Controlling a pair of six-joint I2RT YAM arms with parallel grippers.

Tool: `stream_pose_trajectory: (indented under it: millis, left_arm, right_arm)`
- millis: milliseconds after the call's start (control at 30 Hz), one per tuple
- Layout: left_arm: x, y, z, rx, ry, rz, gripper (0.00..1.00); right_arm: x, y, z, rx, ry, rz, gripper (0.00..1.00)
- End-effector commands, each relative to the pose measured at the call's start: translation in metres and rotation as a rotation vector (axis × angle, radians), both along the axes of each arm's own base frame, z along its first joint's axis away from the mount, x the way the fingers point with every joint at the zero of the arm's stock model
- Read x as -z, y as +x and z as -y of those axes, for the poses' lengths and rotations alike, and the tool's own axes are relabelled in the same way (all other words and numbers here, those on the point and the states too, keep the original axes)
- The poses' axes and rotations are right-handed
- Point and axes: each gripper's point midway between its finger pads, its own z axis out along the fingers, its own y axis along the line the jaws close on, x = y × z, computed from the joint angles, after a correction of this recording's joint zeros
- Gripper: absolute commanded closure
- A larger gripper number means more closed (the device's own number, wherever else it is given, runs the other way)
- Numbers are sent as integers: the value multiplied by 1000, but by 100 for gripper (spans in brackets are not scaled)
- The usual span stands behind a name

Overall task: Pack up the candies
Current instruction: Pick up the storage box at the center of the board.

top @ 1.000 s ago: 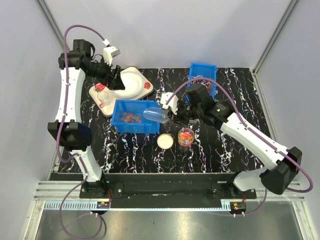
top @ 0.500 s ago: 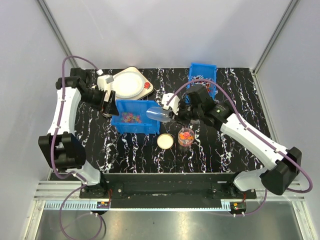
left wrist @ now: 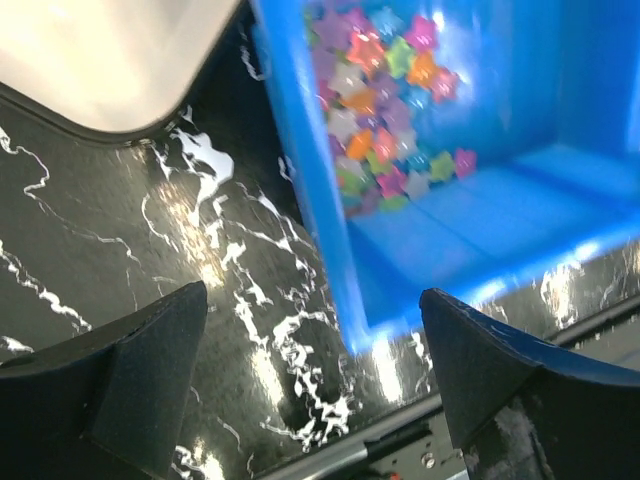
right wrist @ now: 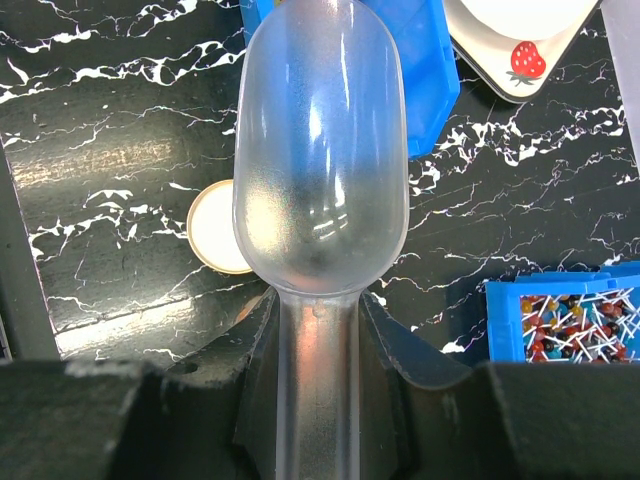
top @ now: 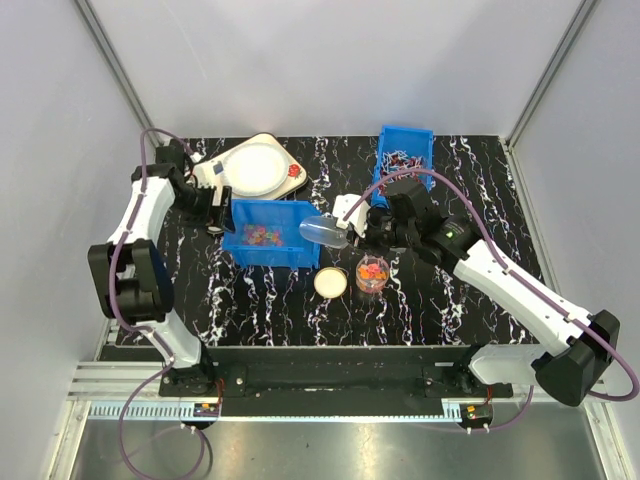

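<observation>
Left claw (left wrist: 312, 330): spread wide, at the 9 o'clock side of the blue bin (top: 268, 258).
Right claw (right wrist: 318, 350): pinching the handle of a clear scoop (right wrist: 320, 150), whose bowl looks empty.
Candies (left wrist: 385, 100): heaped in the bin, with more in the cup (top: 372, 272) at the bin's 5 o'clock.

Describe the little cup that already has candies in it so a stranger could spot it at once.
On the black marbled table, find the large blue bin near the middle. Just off its near right corner stands a small clear cup holding colourful candies. Unlike the flat cream lid beside it, it is upright and see-through.
</observation>
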Motion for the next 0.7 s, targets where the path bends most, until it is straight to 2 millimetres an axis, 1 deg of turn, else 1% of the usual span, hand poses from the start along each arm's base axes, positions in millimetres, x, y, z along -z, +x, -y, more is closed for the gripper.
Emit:
stream_pose_trajectory:
  millis: [0,133,200,267,300,367,433,467,533,567,600,633,667]
  left_arm:
    - [8,28,-9,-77,25,33,11]
    - [15,38,-12,-93,36,26,17]
    - [17,42,-12,-96,36,25,22]
    - [20,44,-13,-99,43,20,24]
    - [21,45,-12,-99,57,17,26]
    - [23,46,-7,-88,77,18,27]
    - [26,43,-7,-90,117,11,27]
    - [27,43,-1,-74,128,15,27]
    - [31,40,0,-74,162,4,28]
    - [32,39,5,-64,174,2,28]
    - [34,38,2,-72,188,-4,29]
    - [37,38,1,-74,192,-13,31]
    - [39,37,9,-54,198,-19,34]
  right_arm:
    - [-16,6,-6,-12,48,57,100]
    - [-12,6,-6,-13,47,48,100]
    - [-13,6,-7,-17,48,49,100]
    - [-12,6,-7,-15,46,49,100]
    - [-11,6,-7,-14,44,48,100]
    - [-10,7,-6,-12,40,46,100]
    - [-8,8,-6,-13,37,45,100]
    - [-8,8,-6,-12,38,47,100]
    - [-7,7,-6,-14,36,45,100]
    - [-7,7,-7,-14,36,44,100]
    - [-7,8,-7,-14,37,46,100]
    - [-7,7,-7,-15,36,45,100]
    - [-7,7,-6,-15,36,45,100]
